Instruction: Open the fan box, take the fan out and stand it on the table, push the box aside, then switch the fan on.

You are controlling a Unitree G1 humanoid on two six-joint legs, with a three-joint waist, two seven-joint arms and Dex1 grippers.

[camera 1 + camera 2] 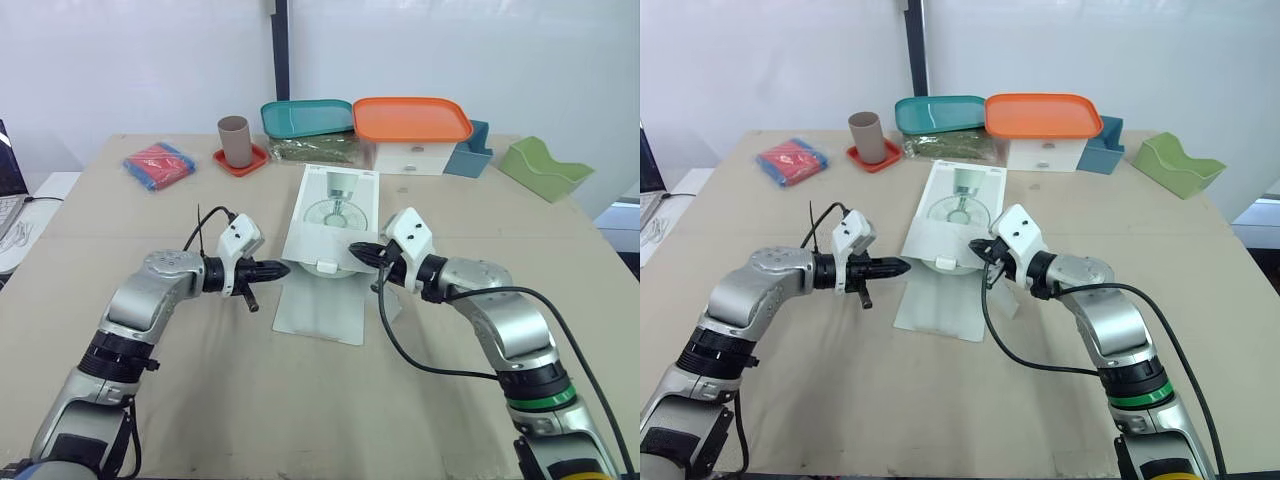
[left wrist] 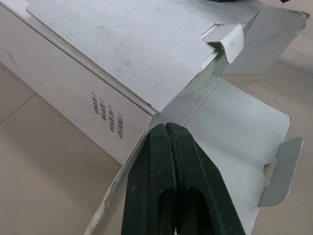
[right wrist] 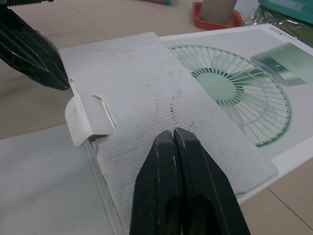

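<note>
Left gripper (image 1: pixel 281 268), right gripper (image 1: pixel 356 250) closed, empty, at fan box (image 1: pixel 335 190) near end

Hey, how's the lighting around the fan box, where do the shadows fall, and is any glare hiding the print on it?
Left eye view: soft, even light, no glare on the fan box, and shadows on the table stay faint. Left wrist view: the open flap darkens close to the box mouth. Right wrist view: the tuck tab throws a small shadow beneath itself.
</note>
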